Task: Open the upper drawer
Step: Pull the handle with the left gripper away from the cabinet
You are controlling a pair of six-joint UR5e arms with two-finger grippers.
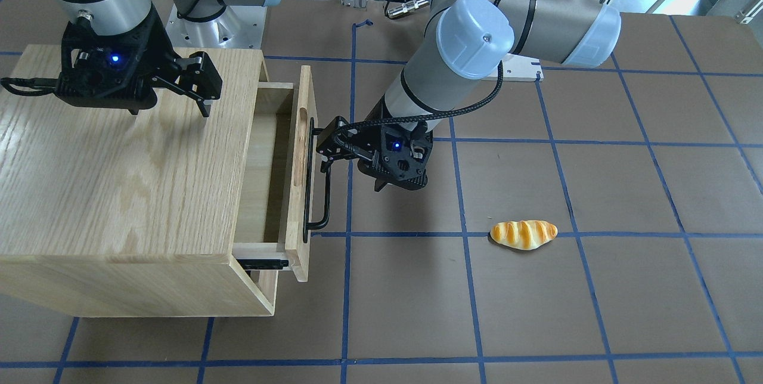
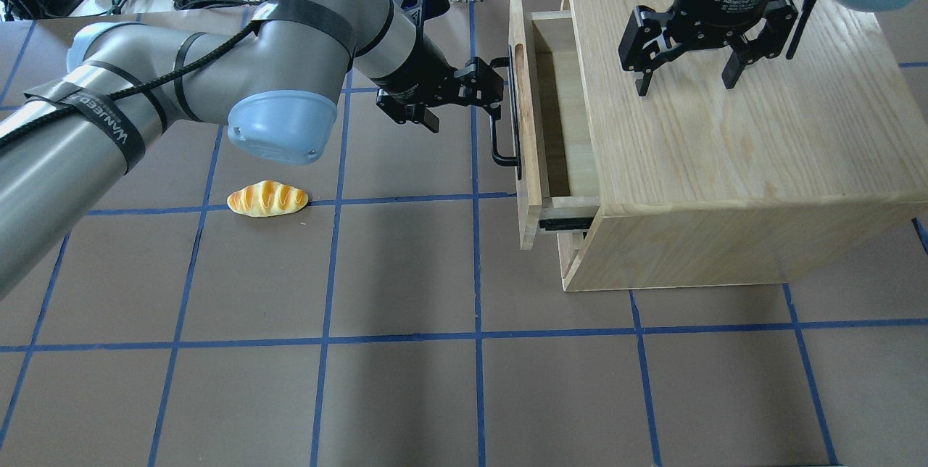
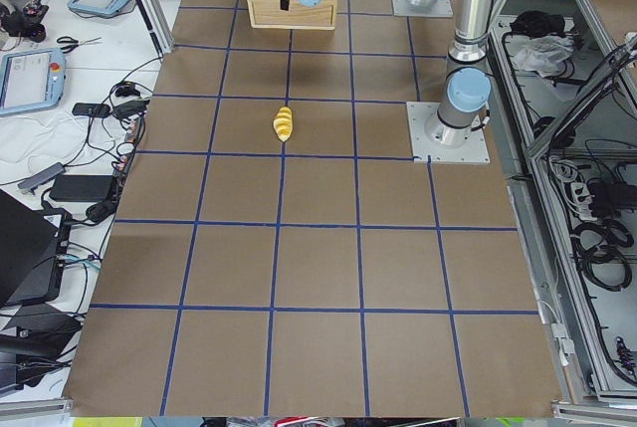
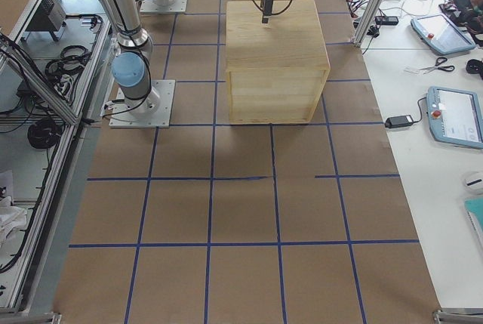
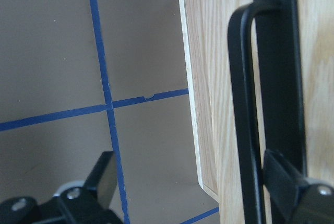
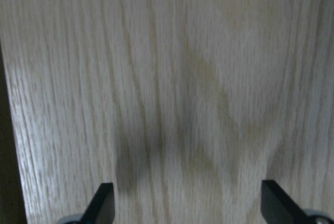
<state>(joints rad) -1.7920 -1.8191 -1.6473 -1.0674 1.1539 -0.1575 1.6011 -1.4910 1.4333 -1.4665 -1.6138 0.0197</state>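
Note:
The upper drawer (image 2: pixel 529 148) of the light oak cabinet (image 2: pixel 725 162) stands partly pulled out, its inside bare. Its long black bar handle (image 2: pixel 507 119) faces my left gripper (image 2: pixel 464 112). That gripper is open, and the bar runs between its fingers. In the left wrist view one finger (image 5: pixel 297 187) sits by the handle (image 5: pixel 245 130), on the side of the front panel (image 5: pixel 214 51). The other finger (image 5: pixel 102 182) is out over the table. My right gripper (image 2: pixel 685 79) is open and empty, its tips at the cabinet top (image 6: pixel 182 78).
A glazed bread roll (image 2: pixel 267 199) lies on the brown table, on a blue tape line, left of the drawer. The drawer's black slide rail (image 2: pixel 562 222) shows at its near side. The cabinet (image 1: pixel 119 193) fills the table's right part.

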